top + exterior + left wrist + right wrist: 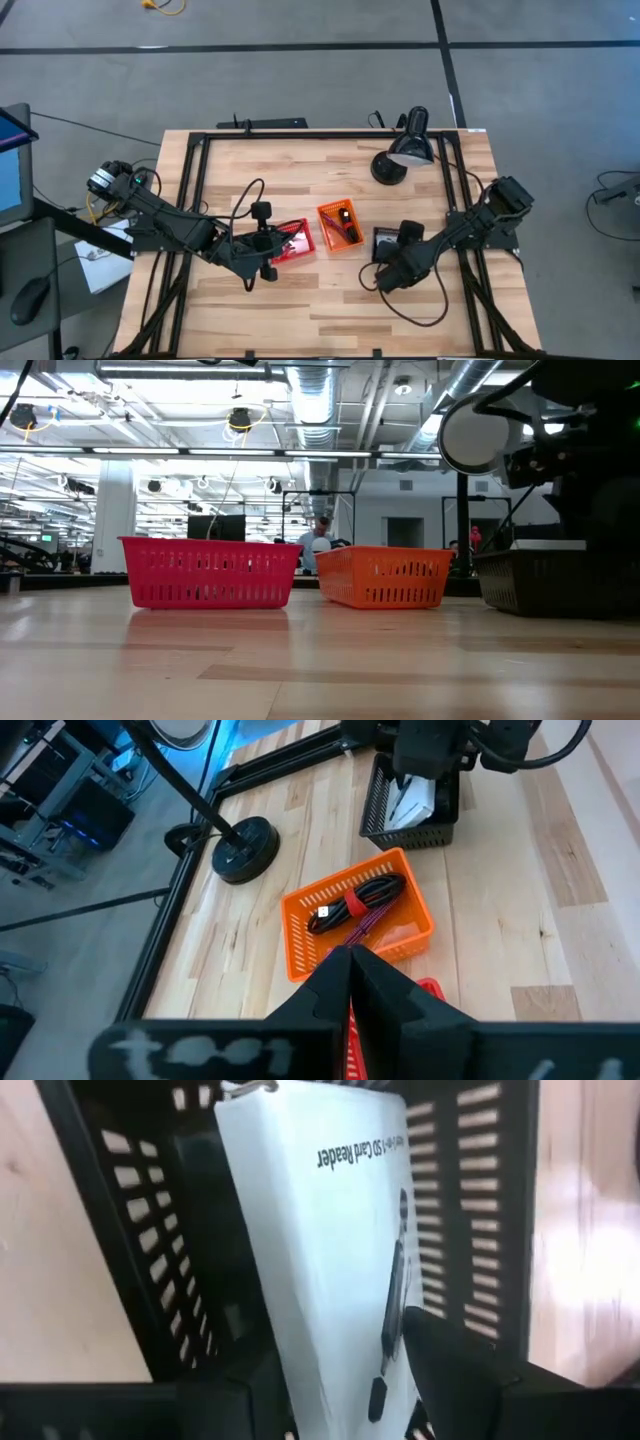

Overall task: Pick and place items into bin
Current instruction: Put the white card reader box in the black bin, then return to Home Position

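Note:
Three baskets stand in a row on the table: a red basket, an orange basket holding a coiled black cable with a red tie, and a black basket. My right gripper reaches down into the black basket, part open at a white printed box. My left gripper hovers shut over the red basket's left end and holds nothing. The cubes are out of view. My right gripper has one finger at the printed face of the white box. The fingers come from above, pointing down into the black basket. The box stands tilted inside the basket; its far end is near the wall.
A black desk lamp stands at the far right of the table, its round base near the orange basket. Black frame rails run along the left, far and right edges. Bare wood lies along the near side.

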You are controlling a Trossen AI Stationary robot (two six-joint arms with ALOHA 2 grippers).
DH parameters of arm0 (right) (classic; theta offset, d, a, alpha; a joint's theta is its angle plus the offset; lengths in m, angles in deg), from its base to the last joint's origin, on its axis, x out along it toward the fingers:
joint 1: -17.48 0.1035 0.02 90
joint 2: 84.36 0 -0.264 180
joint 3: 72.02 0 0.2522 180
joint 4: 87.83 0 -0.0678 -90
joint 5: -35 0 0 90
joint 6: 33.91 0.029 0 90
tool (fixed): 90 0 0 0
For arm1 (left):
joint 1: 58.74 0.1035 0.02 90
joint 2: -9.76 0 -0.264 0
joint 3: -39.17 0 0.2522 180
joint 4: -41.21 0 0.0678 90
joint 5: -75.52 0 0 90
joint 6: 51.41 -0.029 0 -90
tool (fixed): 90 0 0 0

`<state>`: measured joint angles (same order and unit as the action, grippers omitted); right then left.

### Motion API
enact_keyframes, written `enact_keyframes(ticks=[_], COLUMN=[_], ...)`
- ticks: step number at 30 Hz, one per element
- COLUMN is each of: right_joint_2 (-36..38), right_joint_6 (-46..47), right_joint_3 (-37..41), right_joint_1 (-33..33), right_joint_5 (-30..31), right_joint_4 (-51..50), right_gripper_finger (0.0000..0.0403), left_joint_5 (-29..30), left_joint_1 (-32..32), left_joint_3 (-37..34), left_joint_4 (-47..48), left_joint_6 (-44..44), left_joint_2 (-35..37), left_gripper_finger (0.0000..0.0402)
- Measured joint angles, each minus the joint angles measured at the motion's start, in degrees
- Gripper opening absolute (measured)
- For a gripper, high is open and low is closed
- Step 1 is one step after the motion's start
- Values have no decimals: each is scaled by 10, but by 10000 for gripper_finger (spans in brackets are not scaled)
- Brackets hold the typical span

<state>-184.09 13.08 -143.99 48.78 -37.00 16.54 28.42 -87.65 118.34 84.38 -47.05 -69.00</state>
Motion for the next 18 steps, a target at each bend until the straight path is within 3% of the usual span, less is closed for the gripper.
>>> enact_keyframes(ticks=[18], right_joint_2=[0], right_joint_6=[26], right_joint_3=[-170], right_joint_1=[9], right_joint_5=[-1], right_joint_4=[-168], right_gripper_finger=[170], left_joint_5=[-4], left_joint_1=[0], left_joint_3=[0], left_joint_4=[12], left_joint_6=[-1], left_joint_2=[0], left_gripper_finger=[0])
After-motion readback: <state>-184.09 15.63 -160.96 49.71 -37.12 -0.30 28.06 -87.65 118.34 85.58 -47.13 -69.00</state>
